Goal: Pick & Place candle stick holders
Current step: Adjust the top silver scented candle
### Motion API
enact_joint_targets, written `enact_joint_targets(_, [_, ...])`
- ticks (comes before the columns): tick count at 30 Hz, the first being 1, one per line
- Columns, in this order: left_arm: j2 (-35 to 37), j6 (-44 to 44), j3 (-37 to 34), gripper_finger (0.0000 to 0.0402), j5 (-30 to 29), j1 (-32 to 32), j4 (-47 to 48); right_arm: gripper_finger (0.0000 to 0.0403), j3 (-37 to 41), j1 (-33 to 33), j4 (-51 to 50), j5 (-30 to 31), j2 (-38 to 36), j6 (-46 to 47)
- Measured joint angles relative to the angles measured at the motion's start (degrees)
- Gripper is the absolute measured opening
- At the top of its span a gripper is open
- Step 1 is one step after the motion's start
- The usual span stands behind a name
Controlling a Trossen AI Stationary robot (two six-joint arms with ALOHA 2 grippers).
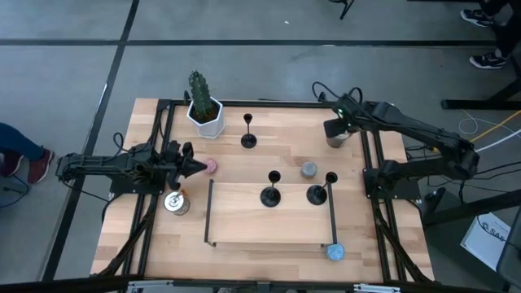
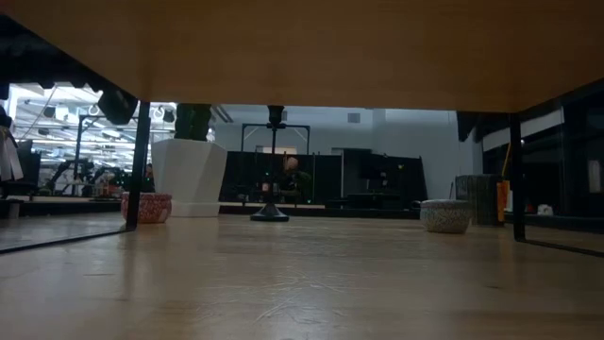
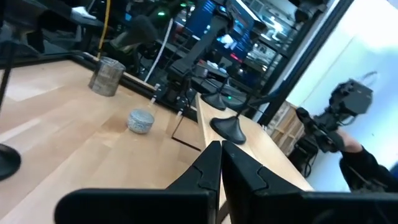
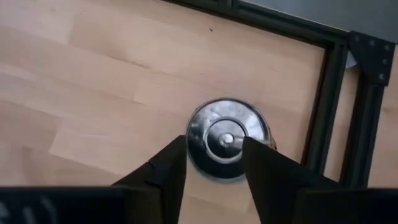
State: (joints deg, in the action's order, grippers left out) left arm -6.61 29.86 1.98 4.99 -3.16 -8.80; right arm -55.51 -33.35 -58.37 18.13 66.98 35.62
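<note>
Three slim black candle stick holders stand upright on their round bases. One (image 1: 248, 130) stands at the far middle of the table and also shows in the low view (image 2: 272, 168). Two (image 1: 271, 189) (image 1: 317, 189) stand on the raised wooden platform (image 1: 269, 224). My left gripper (image 1: 195, 167) is shut at the table's left, pointing right, its tips just short of a pink tin (image 1: 211, 166); its shut fingers show in the left wrist view (image 3: 221, 152). My right gripper (image 4: 214, 152) is open above a metal can (image 4: 227, 138) at the far right, both fingers above the can's top.
A cactus in a white pot (image 1: 203, 110) stands at the far left. A second metal can (image 1: 175, 202) stands near my left gripper. A grey tin (image 1: 308, 169) and a blue tin (image 1: 334, 252) lie by the platform. Black frame rails (image 1: 376, 187) run along the table's edges.
</note>
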Motion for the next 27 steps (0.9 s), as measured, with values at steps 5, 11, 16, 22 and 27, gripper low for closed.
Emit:
enact_joint_targets(5, [-0.02, -1.77, 0.0, 0.0006, 0.33, 0.0, 0.02, 0.0091, 0.0, -2.54, 0.43, -0.49, 3.79, -0.99])
enact_joint_targets(11, [-0.01, -4.23, 0.0, 0.0006, 0.28, 0.0, 0.03, 0.0059, 0.0, -4.98, 0.57, -3.29, 7.52, -1.54])
enact_joint_targets(16, [-0.02, -5.15, 0.0, 0.0006, 0.12, 0.0, 0.04, 0.0058, 0.0, -5.97, 0.36, -5.77, 10.39, -3.14])
enact_joint_targets(22, [-0.02, -5.15, 0.0, 0.0006, 0.02, 0.0, 0.04, 0.0057, 0.0, -6.18, -0.63, -6.36, 11.46, -4.2])
enact_joint_targets(27, [-0.02, -5.15, -0.01, 0.0006, -0.02, 0.0, 0.05, 0.0057, 0.0, -6.18, -2.31, -4.6, 11.46, -4.31])
